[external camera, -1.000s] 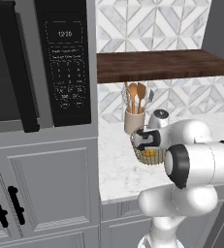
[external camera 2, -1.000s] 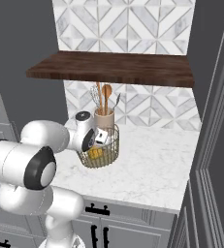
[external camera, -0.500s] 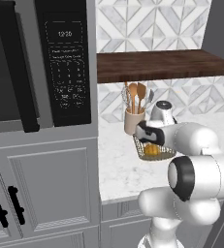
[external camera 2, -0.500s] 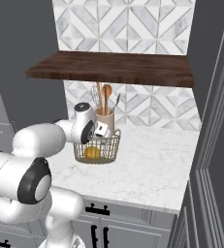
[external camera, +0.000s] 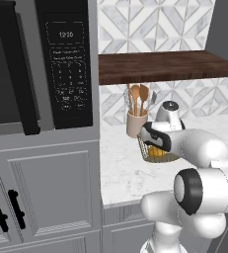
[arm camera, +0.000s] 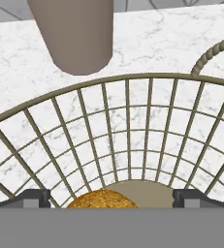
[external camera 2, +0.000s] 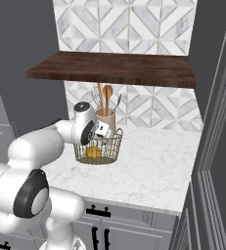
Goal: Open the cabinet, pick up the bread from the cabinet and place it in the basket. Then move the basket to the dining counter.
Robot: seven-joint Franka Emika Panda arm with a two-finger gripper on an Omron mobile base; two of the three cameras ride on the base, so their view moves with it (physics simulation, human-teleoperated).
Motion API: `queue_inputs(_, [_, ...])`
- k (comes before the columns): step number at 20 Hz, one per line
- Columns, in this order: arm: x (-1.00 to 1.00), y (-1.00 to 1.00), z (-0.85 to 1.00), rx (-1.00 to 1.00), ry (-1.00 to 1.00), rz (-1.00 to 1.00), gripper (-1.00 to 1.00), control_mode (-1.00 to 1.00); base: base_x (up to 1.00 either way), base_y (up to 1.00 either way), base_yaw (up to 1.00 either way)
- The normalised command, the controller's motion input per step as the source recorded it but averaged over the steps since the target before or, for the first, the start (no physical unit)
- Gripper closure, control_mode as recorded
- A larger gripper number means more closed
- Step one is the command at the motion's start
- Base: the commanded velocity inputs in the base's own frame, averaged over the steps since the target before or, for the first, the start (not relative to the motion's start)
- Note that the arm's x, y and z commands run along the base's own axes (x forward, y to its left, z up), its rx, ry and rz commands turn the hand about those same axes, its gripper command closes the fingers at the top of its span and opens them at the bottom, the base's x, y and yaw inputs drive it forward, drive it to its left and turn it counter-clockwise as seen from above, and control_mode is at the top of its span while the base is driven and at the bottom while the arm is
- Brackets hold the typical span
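Note:
The wire basket (external camera: 171, 158) (external camera 2: 112, 147) (arm camera: 133, 82) stands on the white marble worktop under the shelf. The golden bread (external camera: 157, 153) (external camera 2: 93, 153) (arm camera: 101, 199) lies on the basket's floor. My gripper (external camera: 151, 144) (external camera 2: 102, 132) (arm camera: 112, 198) hangs over the basket's near-left rim, pointing down into it. It is open: the two dark fingertips (arm camera: 33, 196) stand wide apart on either side of the bread, with nothing between them. The dining counter is out of view.
A beige cup with wooden spoons (external camera: 136, 123) (external camera 2: 106, 119) (arm camera: 74, 34) stands right behind the basket. A dark wooden shelf (external camera: 170, 66) (external camera 2: 114, 68) hangs low overhead. To the left are a black microwave (external camera: 66, 69) and shut grey cabinet doors (external camera: 46, 192). A grey panel (external camera 2: 217, 146) bounds the worktop's right.
My arm has swung its elbow right and lifted the hand from beside the basket to above its rim. The jaws stay open. Basket and bread have shifted.

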Motion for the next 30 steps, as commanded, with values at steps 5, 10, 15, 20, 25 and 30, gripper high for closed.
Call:
queue_inputs(5, [0.06, -0.02, -0.22, 0.0, -0.09, 0.0, -1.0, -1.0, 0.0, 0.0, 0.0])
queue_inputs(10, [0.23, -0.08, -0.97, 0.01, 0.0, 0.0, -1.0, -1.0, 0.0, 0.0, 0.0])
queue_inputs(15, [0.01, -0.04, -0.33, 0.05, 0.0, 0.0, -1.0, -1.0, 0.0, 0.0, 0.0])
queue_inputs(20, [-0.27, -0.01, 0.32, 0.01, -0.02, 0.0, -1.0, -1.0, 0.0, 0.0, 0.0])
queue_inputs(25, [-0.37, -0.01, 0.47, 0.0, -0.07, -0.02, -1.0, -1.0, 0.0, 0.0, 0.0])
queue_inputs(30, [-0.5, -0.3, 0.5, 0.0, 0.03, -0.15, -1.0, -1.0, 0.0, 0.0, 0.0])
